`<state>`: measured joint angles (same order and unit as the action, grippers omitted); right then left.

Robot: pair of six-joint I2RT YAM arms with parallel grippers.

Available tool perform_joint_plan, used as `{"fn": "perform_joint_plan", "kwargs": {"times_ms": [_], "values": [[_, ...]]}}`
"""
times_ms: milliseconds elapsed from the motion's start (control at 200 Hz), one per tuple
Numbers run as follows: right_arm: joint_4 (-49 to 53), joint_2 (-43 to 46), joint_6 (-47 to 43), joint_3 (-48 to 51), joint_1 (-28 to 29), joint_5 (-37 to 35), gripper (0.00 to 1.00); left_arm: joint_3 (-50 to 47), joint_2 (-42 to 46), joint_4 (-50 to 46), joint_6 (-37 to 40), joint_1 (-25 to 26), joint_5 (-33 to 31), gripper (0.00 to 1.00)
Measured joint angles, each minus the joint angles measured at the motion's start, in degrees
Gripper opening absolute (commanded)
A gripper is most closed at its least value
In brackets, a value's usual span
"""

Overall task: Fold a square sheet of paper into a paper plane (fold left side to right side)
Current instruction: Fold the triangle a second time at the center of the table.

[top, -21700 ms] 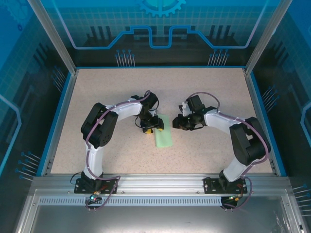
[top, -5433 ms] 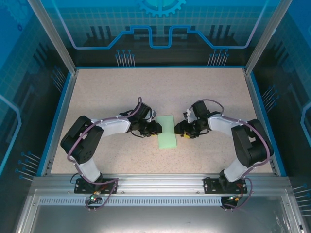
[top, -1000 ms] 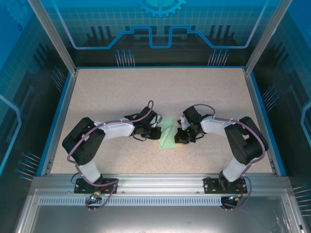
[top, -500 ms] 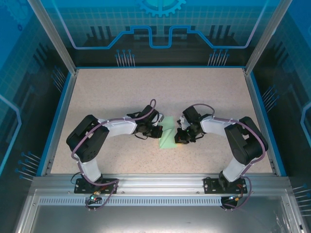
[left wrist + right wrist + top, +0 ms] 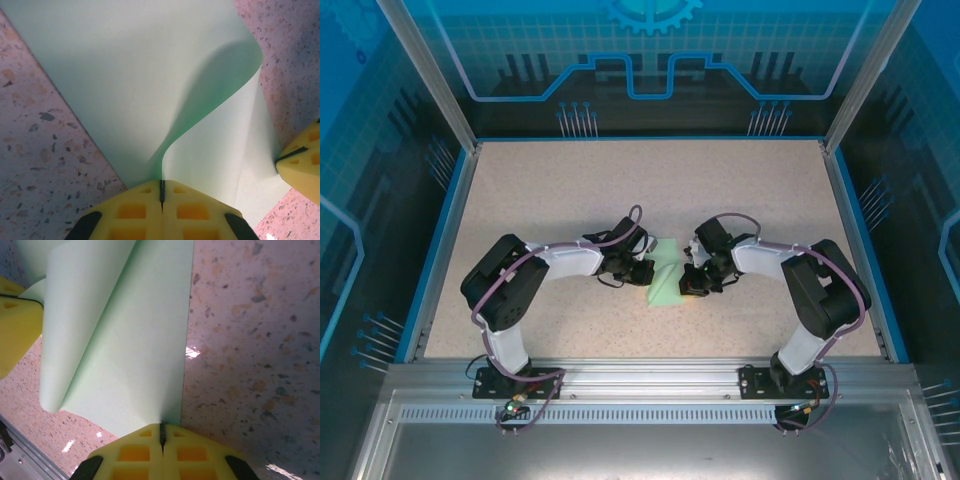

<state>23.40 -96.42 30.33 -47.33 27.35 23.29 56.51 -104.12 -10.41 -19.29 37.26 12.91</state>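
Left gripper is clamping its yellow fingers tight together on the near edge of the sheet of paper, with no gap showing between them. From that pinch, one layer of the pale green sheet is lifting and curling over toward the right, throwing a soft shadow on the flat layer beneath. At the sheet's right edge in the left wrist view, a yellow finger of the other arm is touching the paper.

Across from it, the right gripper is likewise squeezing shut on the sheet, its fingertips meeting at the paper's straight edge, close to a corner. In the right wrist view the flat layer is lying on the speckled table, while the raised layer is rolling above it toward the left gripper, whose yellow finger is showing at the far left.

From above, the two grippers are facing each other near the middle of the table, each reaching in from its own side. The sheet is sitting between them as a narrow green strip, its far end lying flat and its near part curling up.
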Motion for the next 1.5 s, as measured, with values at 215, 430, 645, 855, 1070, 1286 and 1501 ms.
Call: {"fn": "perform_joint_plan", "kwargs": {"times_ms": [215,430,645,855,1070,1286,1501], "values": [[0.4,-0.2,-0.4,-0.3,0.0,-0.2,0.05,0.0,0.0,0.0,0.0,0.0,0.0,0.01],[0.7,-0.3,-0.4,-0.6,0.0,-0.2,0.05,0.0,0.3,0.0,0.3,0.0,0.0,0.02],[0.9,-0.4,-0.4,-0.7,0.0,-0.3,0.05,0.0,0.8,0.0,0.4,0.0,0.0,0.02],[0.9,-0.4,-0.4,-0.7,0.1,-0.3,0.05,0.0,0.8,-0.1,1.4,0.0,0.0,0.02],[1.1,-0.5,-0.4,-0.8,0.1,-0.3,0.05,0.0,0.8,-0.3,1.5,0.0,0.0,0.02],[1.4,-0.7,-0.6,-1.1,0.1,-0.3,0.05,0.0,0.8,-0.3,1.5,0.0,0.0,0.03],[1.5,-0.7,-0.6,-1.2,0.1,-0.3,0.05,0.0,0.8,-0.3,1.5,0.0,0.0,0.03]]}}
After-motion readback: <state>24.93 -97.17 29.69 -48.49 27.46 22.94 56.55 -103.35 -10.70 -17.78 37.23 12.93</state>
